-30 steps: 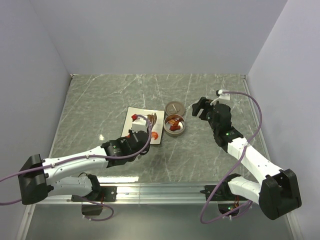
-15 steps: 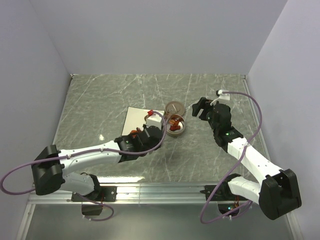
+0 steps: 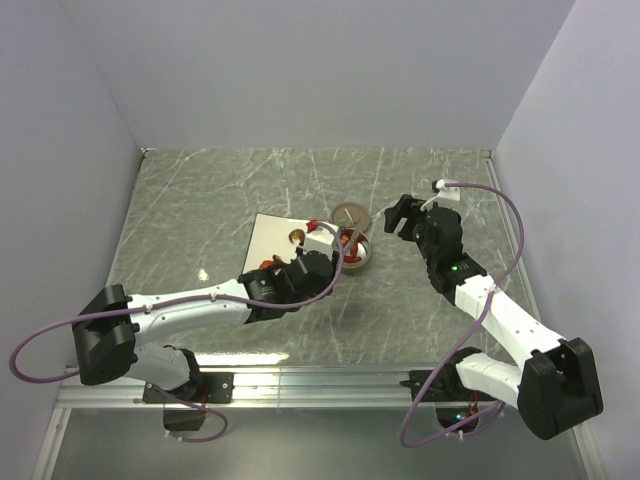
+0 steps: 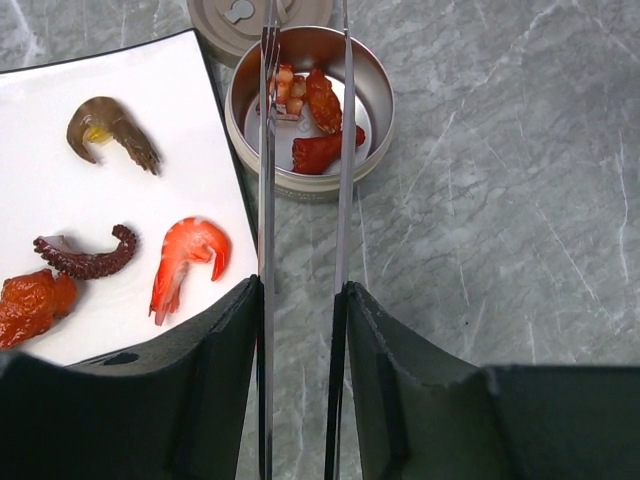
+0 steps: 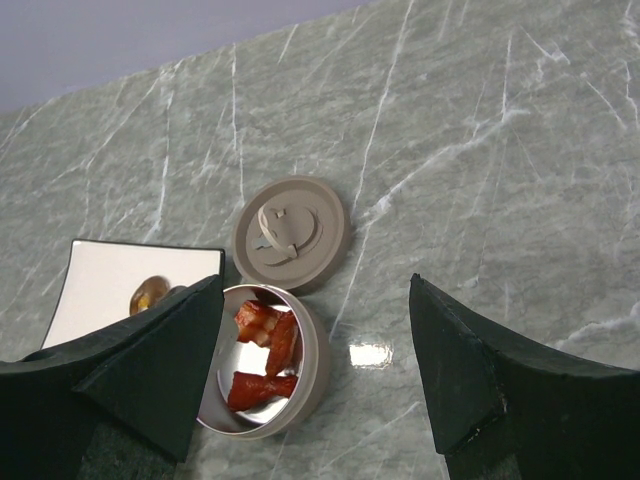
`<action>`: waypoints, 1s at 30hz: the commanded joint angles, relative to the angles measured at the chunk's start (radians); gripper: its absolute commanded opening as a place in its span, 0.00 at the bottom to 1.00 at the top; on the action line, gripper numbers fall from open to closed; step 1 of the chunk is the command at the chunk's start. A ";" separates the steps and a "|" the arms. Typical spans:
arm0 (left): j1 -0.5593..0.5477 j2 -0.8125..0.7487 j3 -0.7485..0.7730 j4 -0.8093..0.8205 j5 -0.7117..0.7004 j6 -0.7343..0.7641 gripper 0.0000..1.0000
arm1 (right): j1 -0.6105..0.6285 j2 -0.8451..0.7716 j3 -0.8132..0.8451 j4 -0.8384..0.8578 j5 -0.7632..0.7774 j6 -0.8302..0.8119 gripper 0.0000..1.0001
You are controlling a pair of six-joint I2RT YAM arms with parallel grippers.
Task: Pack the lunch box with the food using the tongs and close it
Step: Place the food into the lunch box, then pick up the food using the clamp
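The lunch box, a round silver tin, stands open just right of the white plate; it also shows in the top view and the right wrist view. Its flat lid lies beside it on the far side. Red-orange food lies inside the tin, and more food lies on the plate. My left gripper is shut on the tongs, whose two arms stand apart with their tips over the tin and nothing between them. My right gripper hovers open to the right of the tin, holding nothing.
The white square plate carries a brown shrimp, a dark tentacle and an orange piece. Grey walls close the marble table on three sides. The right arm's cable loops over the right part of the table.
My left arm has swung right from over the plate to the tin, carrying the tongs. The right arm has not moved.
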 commanded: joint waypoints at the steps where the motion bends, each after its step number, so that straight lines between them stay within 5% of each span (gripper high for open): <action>1: -0.008 -0.022 0.034 0.032 -0.018 0.006 0.44 | -0.007 -0.001 0.006 0.020 0.014 -0.002 0.82; 22: -0.008 -0.412 -0.269 -0.330 -0.220 -0.353 0.43 | -0.010 0.016 0.012 0.025 -0.009 0.001 0.82; 30: -0.004 -0.291 -0.241 -0.296 -0.233 -0.343 0.42 | -0.008 0.017 0.012 0.025 -0.012 0.001 0.82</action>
